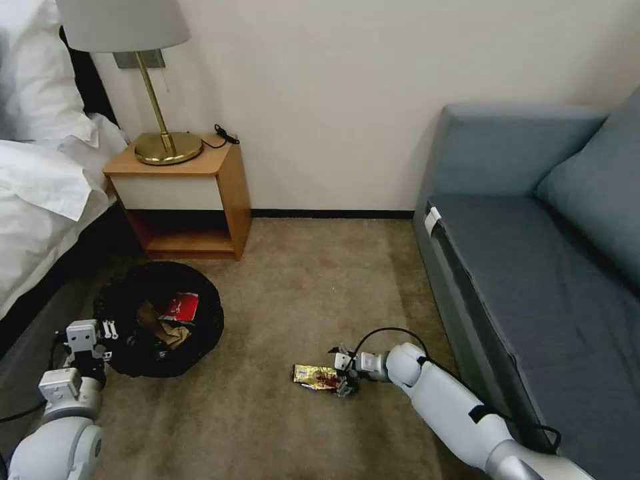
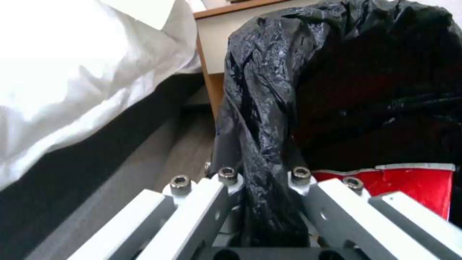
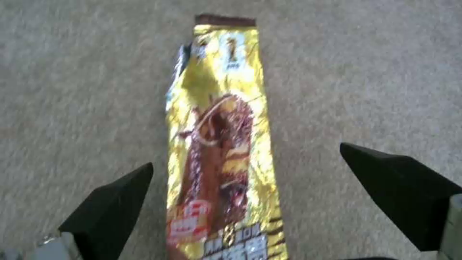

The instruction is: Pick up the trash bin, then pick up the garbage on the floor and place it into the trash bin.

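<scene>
1. The right gripper (image 1: pixel 341 375) is reaching low over the carpet (image 1: pixel 300 300), its two black fingers (image 3: pixel 115 206) spread wide on either side of one gold snack wrapper (image 3: pixel 223 144), which is lying flat on the floor between them, untouched by either finger.
2. The left gripper (image 1: pixel 101 341) is pinching the black-bagged rim of the one trash bin (image 1: pixel 159 319), which is sitting to the robot's left, just in front of the nightstand.
3. Two pieces of garbage are lying inside the bin: one red-and-white packet (image 1: pixel 181 307) and one crumpled brown paper (image 1: pixel 168 331).
4. Farther back, one wooden nightstand (image 1: pixel 183 200) is carrying one brass lamp (image 1: pixel 157 100), with one bed (image 1: pixel 40 180) at the left and one blue-grey sofa (image 1: pixel 533 253) at the right.
</scene>
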You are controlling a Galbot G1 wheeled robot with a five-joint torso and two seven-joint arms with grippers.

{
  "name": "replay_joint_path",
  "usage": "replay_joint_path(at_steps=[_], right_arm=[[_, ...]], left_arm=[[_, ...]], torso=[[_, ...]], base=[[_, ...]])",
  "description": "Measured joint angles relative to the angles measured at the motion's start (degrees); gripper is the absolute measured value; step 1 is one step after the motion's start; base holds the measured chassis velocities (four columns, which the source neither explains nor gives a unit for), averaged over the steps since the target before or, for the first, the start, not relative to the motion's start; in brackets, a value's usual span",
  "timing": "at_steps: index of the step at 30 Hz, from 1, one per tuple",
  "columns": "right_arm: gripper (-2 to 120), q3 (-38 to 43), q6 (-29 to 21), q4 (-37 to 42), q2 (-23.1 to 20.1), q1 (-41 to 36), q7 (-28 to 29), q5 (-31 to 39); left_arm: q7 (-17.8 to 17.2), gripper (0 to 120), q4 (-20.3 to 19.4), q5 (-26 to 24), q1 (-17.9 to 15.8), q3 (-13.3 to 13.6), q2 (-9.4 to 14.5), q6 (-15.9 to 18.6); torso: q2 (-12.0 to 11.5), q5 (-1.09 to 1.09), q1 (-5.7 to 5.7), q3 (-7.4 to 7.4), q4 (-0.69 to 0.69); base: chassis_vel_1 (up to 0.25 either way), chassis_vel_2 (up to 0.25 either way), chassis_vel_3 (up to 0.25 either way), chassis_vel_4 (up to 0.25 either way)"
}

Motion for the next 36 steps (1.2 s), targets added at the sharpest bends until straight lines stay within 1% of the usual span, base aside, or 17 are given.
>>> replay_joint_path(at_steps=[5,13,20,24,27,28,29,31,32,33,34,35,36], right_arm=[[100,0.36,0.00,0.25,0.08,-0.76,0.02,-0.90],[100,0.90,-0.07,-4.10,1.97,1.43,0.92,-1.22],[99,0.83,0.33,-6.36,2.25,2.84,0.66,-1.24],[96,0.90,0.45,-7.58,2.60,3.55,0.25,-1.58],[83,1.11,0.77,-8.61,2.81,3.98,-0.01,-2.00],[83,1.11,0.77,-8.61,2.81,3.98,-0.01,-2.00],[79,1.22,0.94,-8.96,2.85,4.03,-0.17,-2.17],[69,1.28,1.31,-9.40,2.92,3.96,-0.29,-2.23],[66,1.26,1.40,-9.39,2.94,3.83,-0.32,-2.23],[66,1.26,1.40,-9.39,2.94,3.83,-0.32,-2.23],[59,1.23,1.44,-9.32,2.95,3.72,-0.41,-2.22],[56,1.22,1.45,-9.27,2.97,3.66,-0.46,-2.20],[51,1.23,1.46,-9.21,3.07,3.61,-0.48,-2.10]], left_arm=[[0.21,3,0.95,0.07,-0.10,0.14,0.03,-0.46],[0.40,3,1.63,-0.27,-0.38,0.25,0.21,-1.00],[0.41,3,1.90,-0.92,-0.50,-0.08,0.70,-1.11],[0.44,3,2.05,-0.98,-0.62,-0.08,0.76,-1.12],[0.45,3,2.05,-1.06,-0.83,-0.06,0.85,-1.12],[0.45,3,2.05,-1.06,-0.83,-0.06,0.85,-1.12],[0.46,3,2.06,-1.09,-0.89,-0.04,0.87,-1.12],[0.46,3,2.03,-1.21,-0.87,0.06,0.89,-1.11],[0.48,3,1.88,-1.31,-0.74,0.17,0.92,-1.10],[0.48,3,1.88,-1.31,-0.74,0.17,0.92,-1.10],[0.57,3,1.73,-1.36,-0.66,0.26,0.96,-1.09],[0.62,3,1.63,-1.37,-0.62,0.29,1.00,-1.08],[0.74,3,1.46,-1.38,-0.62,0.32,1.12,-1.05]], torso=[[0.00,0.01,0.00,0.00,0.00],[0.00,0.02,0.00,0.00,0.01],[0.00,0.02,0.00,0.00,0.01],[0.00,0.01,0.00,0.00,0.00],[0.00,0.02,0.00,0.00,0.01],[0.00,0.02,0.00,0.00,0.01],[0.00,0.02,0.00,0.00,0.00],[0.00,0.01,0.00,0.00,0.00],[0.00,0.01,0.00,0.00,0.00],[0.00,0.01,0.00,0.00,0.00],[0.00,-0.01,0.00,0.00,0.00],[0.00,-0.02,0.00,-0.01,-0.01],[0.00,0.00,0.00,0.00,-0.02]], base=[[0.000,0.000,0.000,0.000],[0.000,0.000,0.000,0.000],[0.000,0.000,0.000,0.000],[0.000,0.000,0.000,0.000],[0.000,0.000,0.000,0.000],[0.000,0.000,0.000,0.000],[0.000,0.000,0.000,0.000],[0.000,0.000,0.000,0.000],[0.000,0.000,0.000,0.000],[0.000,0.000,0.000,0.000],[0.000,0.000,0.000,0.000],[0.000,0.000,0.000,0.000],[0.000,0.000,0.000,0.000]])
